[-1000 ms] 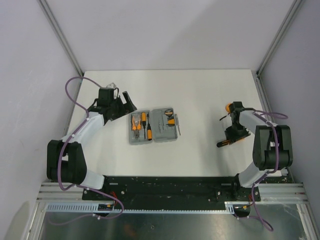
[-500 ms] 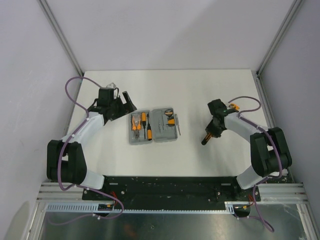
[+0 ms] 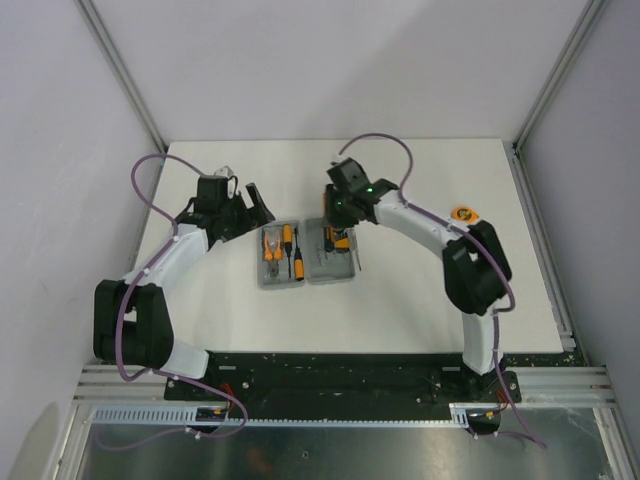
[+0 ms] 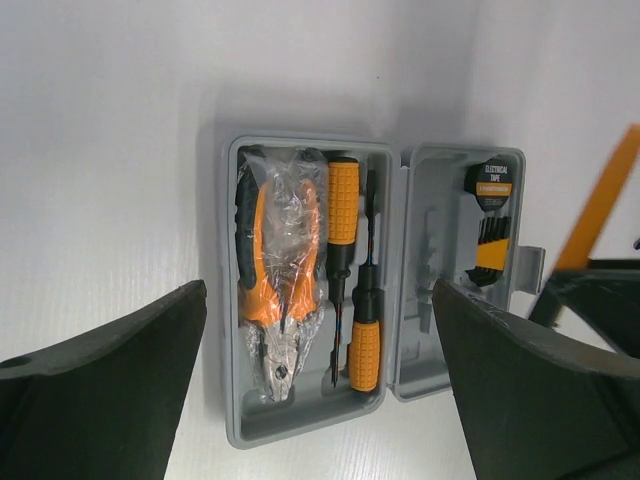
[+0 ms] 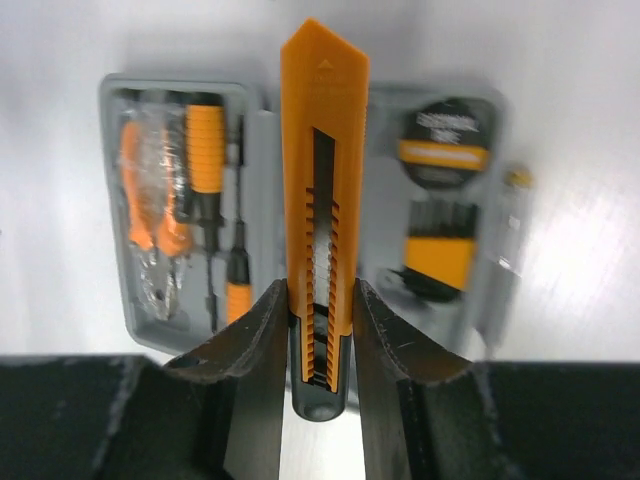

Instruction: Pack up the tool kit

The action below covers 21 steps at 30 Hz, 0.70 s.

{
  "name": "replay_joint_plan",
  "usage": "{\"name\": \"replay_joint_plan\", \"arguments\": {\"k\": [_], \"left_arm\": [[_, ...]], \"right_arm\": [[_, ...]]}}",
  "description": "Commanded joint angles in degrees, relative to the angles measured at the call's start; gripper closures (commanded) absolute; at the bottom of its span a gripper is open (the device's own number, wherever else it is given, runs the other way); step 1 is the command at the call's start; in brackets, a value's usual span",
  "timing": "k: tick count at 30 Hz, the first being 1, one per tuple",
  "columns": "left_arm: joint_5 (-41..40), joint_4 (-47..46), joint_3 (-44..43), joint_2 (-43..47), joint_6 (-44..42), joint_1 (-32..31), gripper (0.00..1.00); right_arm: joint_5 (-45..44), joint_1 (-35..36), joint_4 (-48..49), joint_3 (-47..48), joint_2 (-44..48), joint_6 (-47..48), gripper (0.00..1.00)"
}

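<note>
White table, grey case lying open on it, my right hand above with the knife.

My right gripper (image 5: pixel 318 300) is clamped on the orange utility knife (image 5: pixel 320 190), fingers pinching its lower end so the slanted orange tip points away from my wrist. From my wrist the knife lines up with the hinge of the tool kit case (image 4: pixel 300 428), which lies flat near the middle of the table (image 3: pixel 400 310). Its left half holds pliers (image 4: pixel 275 290) in clear wrap and two screwdrivers (image 4: pixel 343 210), one beside the other. Its right half holds a roll of electrical tape (image 4: pixel 497 180) with an orange-and-black piece below it. My left gripper (image 3: pixel 250 210) hangs near the case's far left corner, jaws wide apart and holding nothing. A small orange round thing (image 3: pixel 463 213) lies well off to the right.
</note>
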<state>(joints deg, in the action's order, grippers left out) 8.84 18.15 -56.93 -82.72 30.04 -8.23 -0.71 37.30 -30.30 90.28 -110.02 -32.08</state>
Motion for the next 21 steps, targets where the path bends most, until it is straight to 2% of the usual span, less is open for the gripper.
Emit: {"name": "replay_joint_plan", "arguments": {"k": [1,5,11,21], "left_arm": [[0.37,-1.19,0.27,0.35,0.41,0.32,0.01],[0.38,-1.19,0.26,0.19,0.22,0.32,0.01],[0.63,-1.26,-0.14,-0.47,0.19,0.28,0.01],[1.49,-1.28,-0.31,-1.21,0.4,0.32,0.01]], "right_arm": [[1.16,3.32,-5.17,11.79,-8.49,5.08,1.0],[2.12,4.73,-7.81,16.89,-13.44,5.09,1.0],[2.87,6.18,-9.66,16.76,-15.13,5.48,1.0],[2.55,7.4,-11.16,16.95,-17.29,0.7,1.0]]}}
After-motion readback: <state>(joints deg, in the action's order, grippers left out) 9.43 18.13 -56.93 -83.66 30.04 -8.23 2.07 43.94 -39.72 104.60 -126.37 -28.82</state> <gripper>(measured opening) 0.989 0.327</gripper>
